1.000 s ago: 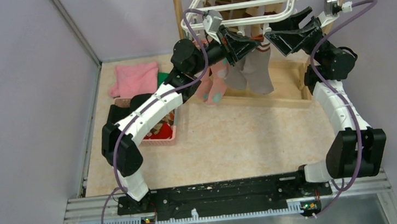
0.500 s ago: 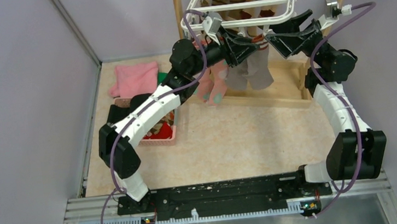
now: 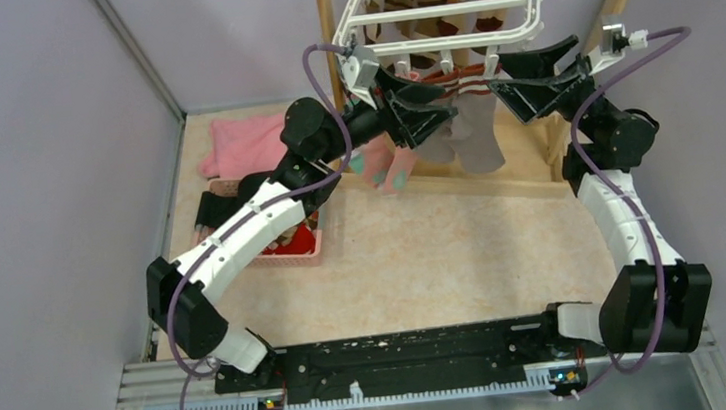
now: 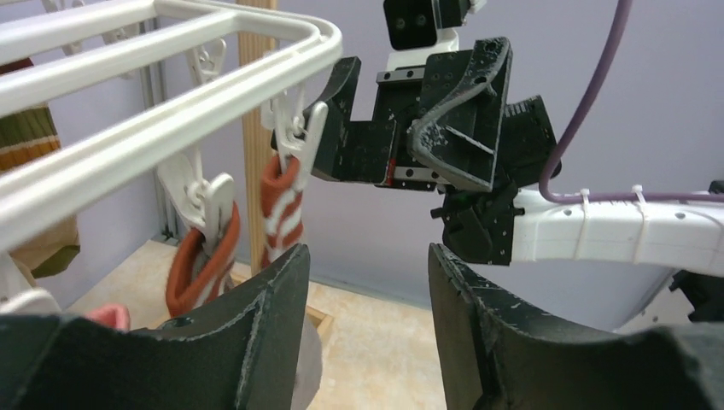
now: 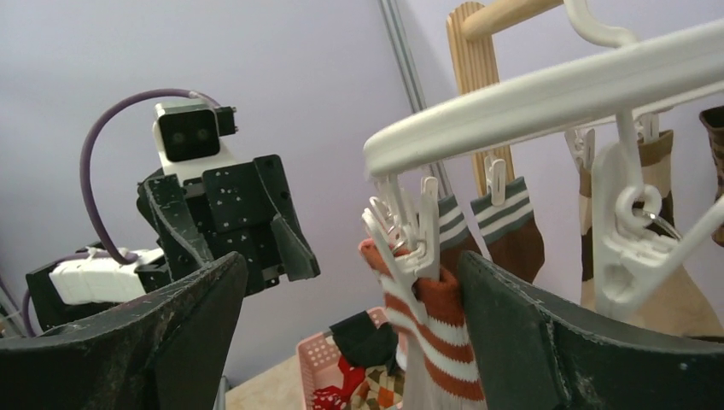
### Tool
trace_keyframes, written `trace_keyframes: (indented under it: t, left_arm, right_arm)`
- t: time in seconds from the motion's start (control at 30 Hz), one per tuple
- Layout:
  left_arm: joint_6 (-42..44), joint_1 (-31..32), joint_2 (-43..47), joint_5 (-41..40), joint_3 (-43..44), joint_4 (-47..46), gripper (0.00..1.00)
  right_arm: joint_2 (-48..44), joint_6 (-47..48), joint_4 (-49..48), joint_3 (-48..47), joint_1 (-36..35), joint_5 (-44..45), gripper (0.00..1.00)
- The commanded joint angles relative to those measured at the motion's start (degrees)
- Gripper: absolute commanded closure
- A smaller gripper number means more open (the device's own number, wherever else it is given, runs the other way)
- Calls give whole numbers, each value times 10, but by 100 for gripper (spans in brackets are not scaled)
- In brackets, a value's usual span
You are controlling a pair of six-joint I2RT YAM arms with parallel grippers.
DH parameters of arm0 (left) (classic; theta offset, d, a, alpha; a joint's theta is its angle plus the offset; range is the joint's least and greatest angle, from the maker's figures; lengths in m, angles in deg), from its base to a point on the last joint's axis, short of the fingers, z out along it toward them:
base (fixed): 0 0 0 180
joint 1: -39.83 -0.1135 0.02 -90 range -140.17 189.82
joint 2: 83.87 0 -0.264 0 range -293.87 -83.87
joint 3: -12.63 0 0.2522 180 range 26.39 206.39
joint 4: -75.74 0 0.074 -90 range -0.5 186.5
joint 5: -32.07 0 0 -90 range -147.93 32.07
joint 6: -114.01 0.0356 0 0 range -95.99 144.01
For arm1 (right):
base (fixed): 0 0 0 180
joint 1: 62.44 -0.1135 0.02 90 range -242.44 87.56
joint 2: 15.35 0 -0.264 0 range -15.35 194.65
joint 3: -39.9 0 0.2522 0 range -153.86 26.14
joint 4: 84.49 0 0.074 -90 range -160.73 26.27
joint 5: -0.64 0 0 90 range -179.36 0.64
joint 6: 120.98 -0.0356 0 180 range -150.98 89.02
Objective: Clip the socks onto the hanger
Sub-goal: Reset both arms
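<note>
Jaws on both arms stand apart and hold nothing: the left gripper (image 4: pixel 367 265) shows an empty gap between its fingers, and the right gripper (image 5: pixel 352 273) is spread wide, with the clip (image 5: pixel 405 226) and the cuff (image 5: pixel 431 316) in front of it and, as far as the wrist view shows, touching neither finger. The two grippers face each other just under the near edge of the hanger (image 3: pixel 440 7), one on each side of the grey sock (image 3: pixel 478 139). The sock hangs from that clip by its brown-red striped cuff, beside the pink sock (image 3: pixel 391 167). The step in hand looks like the release after clipping. To do it well, each arm should draw straight back along its own line with its fingers wide, so that no tip catches the cuff or knocks the clip and sets the rack swinging. A look at whether the clip bites across the whole fold of the cuff is also worthwhile before reaching to the basket (image 3: pixel 288 247) on the worktop (image 3: pixel 425 259). The sock's long axis runs vertically, with the cuff up at the clip and the toe pointing down toward the worktop. The hanger lies roughly level above, its clips dangling beneath.
</note>
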Motion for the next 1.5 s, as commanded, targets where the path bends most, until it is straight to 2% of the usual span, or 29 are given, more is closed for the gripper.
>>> trace_keyframes:
  t: [0.0, 0.1, 0.3, 0.43, 0.53, 0.67, 0.93, 1.2, 1.47]
  left_arm:
    - [29, 2, 64, 31, -51, -49, 39]
    - [53, 2, 100, 48, -102, -57, 35]
    - [118, 1, 186, 44, -224, -69, 24]
    - [140, 1, 236, 19, -297, -60, 12]
    - [149, 1, 273, -11, -343, -37, 2]
    - [149, 0, 324, -46, -407, -18, 1]
    - [113, -16, 385, -98, -505, 38, 1]
    - [22, -77, 372, -46, -564, 26, 1]
    - [33, -101, 366, -101, -573, 84, 1]
  right_arm:
    - [-54, 40, 18, 29, 16, 13, 7]
    - [-80, 67, 45, 59, 20, 21, 2]
    - [-137, 126, 111, 109, 24, 32, 1]
    - [-179, 173, 143, 149, 25, 48, 1]
    - [-208, 185, 126, 193, 25, 55, 2]
    - [-257, 194, 99, 265, 25, 77, 2]
    - [-342, 220, 129, 376, 23, 121, 1]
    - [-360, 226, 199, 427, 6, 112, 1]
    - [-374, 261, 237, 476, -17, 112, 1]
